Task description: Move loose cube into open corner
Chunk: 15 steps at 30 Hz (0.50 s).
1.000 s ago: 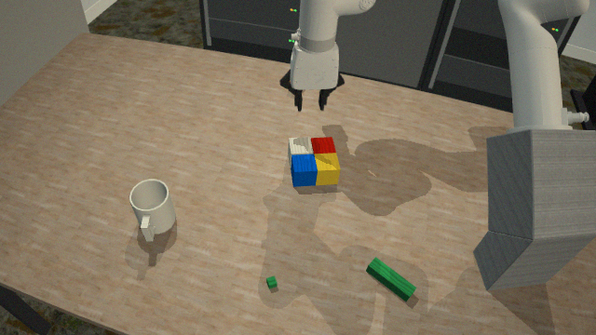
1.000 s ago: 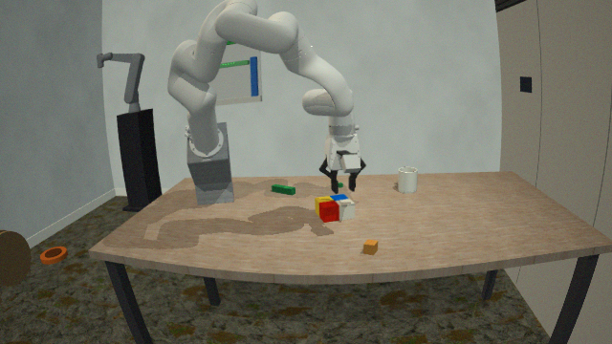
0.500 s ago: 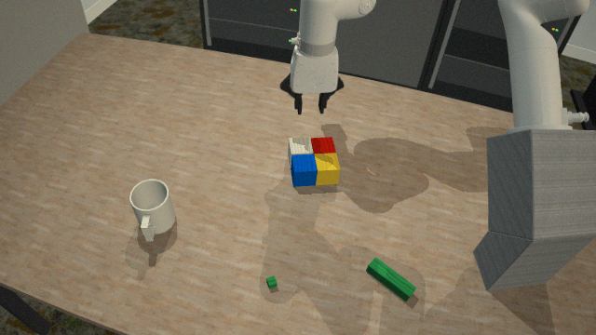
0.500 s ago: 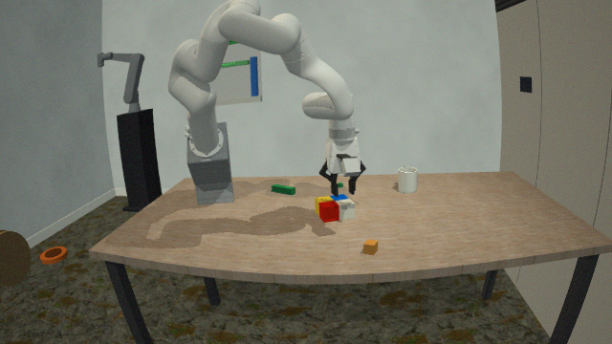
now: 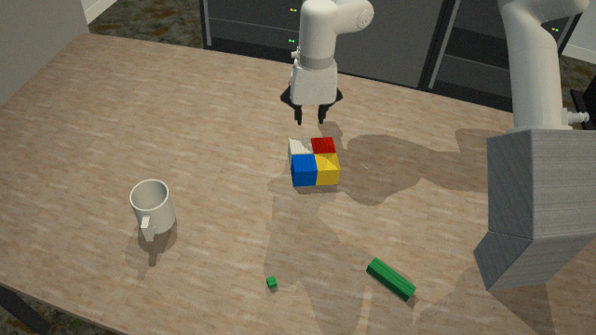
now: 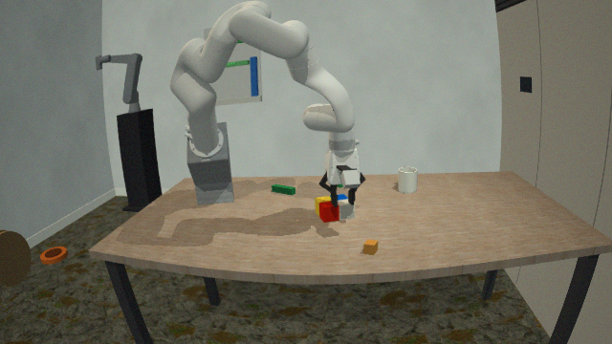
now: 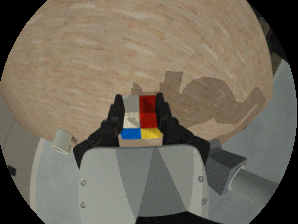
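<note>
Four cubes stand together in a two-by-two block near the table's middle: white (image 5: 299,145), red (image 5: 323,144), blue (image 5: 304,169) and yellow (image 5: 327,168). Their sides look flush, with no gap that I can see. My gripper (image 5: 309,118) hangs above the table just behind the white and red cubes, fingers pointing down. It is half open with nothing between the fingers. In the wrist view the fingers frame the white cube (image 7: 131,117) and red cube (image 7: 148,111) from above. In the exterior view the gripper (image 6: 345,198) is right over the block (image 6: 332,207).
A white mug (image 5: 151,205) stands to the left. A small green cube (image 5: 271,282) and a green bar (image 5: 390,278) lie near the front. A small orange cube (image 6: 370,247) lies apart from the block. The grey robot base (image 5: 535,205) is at the right.
</note>
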Available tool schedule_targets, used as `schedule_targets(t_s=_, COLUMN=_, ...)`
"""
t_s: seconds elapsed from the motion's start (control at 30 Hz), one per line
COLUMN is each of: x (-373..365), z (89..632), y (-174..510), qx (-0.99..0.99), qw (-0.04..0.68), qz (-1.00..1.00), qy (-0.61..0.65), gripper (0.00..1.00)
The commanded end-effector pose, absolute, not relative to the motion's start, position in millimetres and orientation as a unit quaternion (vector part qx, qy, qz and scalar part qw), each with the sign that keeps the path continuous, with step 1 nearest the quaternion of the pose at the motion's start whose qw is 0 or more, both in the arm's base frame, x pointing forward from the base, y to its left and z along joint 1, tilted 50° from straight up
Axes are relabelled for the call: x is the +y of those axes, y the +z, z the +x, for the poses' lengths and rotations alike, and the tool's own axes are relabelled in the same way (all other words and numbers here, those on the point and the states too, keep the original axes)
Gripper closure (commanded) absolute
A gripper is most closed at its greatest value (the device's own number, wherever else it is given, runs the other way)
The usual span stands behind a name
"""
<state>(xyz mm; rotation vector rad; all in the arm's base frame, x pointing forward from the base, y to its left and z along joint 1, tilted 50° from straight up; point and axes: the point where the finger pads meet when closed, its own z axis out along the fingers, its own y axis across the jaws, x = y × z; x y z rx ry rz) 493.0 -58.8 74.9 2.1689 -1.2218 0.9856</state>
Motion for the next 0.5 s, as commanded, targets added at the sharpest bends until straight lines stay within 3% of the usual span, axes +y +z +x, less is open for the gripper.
schedule_targets(t_s=0.0, x=-62.9, z=498.4, y=68.8, qx=-0.443, qw=0.228, qz=0.789, qy=0.359, gripper=0.51)
schedule_targets(t_s=0.47, x=-89.0, z=511.7, y=44.2, qx=-0.443, qw=0.228, qz=0.789, qy=0.359, gripper=0.51)
